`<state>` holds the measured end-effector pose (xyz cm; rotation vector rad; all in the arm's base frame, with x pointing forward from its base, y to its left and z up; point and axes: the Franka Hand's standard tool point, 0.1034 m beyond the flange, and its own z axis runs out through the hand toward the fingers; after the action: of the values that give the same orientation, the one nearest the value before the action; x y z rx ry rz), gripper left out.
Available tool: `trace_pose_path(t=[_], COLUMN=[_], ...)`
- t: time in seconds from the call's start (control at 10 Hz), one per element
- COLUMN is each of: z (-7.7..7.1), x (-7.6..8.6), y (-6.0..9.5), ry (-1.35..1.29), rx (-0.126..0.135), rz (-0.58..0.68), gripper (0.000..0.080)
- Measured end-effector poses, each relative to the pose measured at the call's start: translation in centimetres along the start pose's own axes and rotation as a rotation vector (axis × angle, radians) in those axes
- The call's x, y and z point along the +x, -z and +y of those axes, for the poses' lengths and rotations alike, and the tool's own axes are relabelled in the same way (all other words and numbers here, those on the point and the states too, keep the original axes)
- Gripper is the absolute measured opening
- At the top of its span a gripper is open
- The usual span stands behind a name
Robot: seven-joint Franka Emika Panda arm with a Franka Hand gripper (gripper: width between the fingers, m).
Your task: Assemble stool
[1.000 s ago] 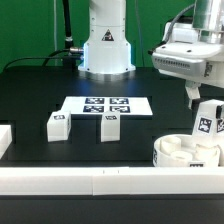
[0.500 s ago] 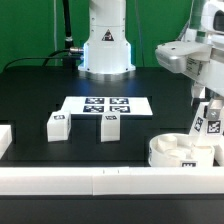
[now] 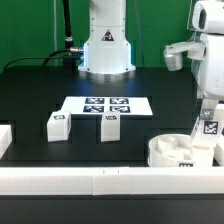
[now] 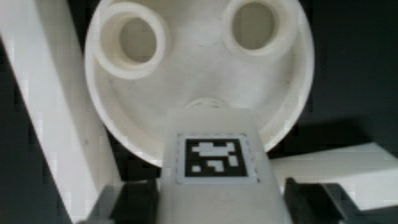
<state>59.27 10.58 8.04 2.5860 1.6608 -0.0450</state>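
**A:** How much of the stool is judged to be assembled?

**B:** Very little. The seat (image 3: 178,152) is laid socket side up, and no leg is seen fixed in it. In the wrist view two sockets (image 4: 134,38) are shown empty, on the side of the seat far from the held leg (image 3: 209,128).

**A:** How is the gripper (image 4: 231,198) set?

**B:** It is clenched on that leg, which is kept upright with its tag turned toward the wrist camera. The leg is held at the seat's rim, on the exterior view's right of the seat's middle. Whether its lower end is entered in a socket cannot be told, since that part is hidden.

**A:** And the other parts?

**B:** The first loose leg (image 3: 57,127) and the second loose leg (image 3: 110,127) are seen lying well apart from the seat, on the exterior view's left of it. The marker board (image 3: 105,106) is found on the same side of the seat, farther back. The front rail (image 3: 100,182) is seen just beside the seat, at its near edge.

**A:** So what is left?

**B:** Nearly everything, it is judged. The held leg is to be seated. The loose legs are then to be fetched and fitted in turn.
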Motion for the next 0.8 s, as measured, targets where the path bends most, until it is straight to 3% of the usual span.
trace_pose_path(t=[0.2,0.3,0.8], z=[-0.6,-1.0,-1.2], x=[0.3,0.4,0.7], y=[0.0,0.0,0.0], ry=[-0.267,-0.405,-0.685], rx=[0.027,0.055,0.069], rz=[-0.018,-0.039,-0.037], gripper=[0.0337,0.0337,0.0337])
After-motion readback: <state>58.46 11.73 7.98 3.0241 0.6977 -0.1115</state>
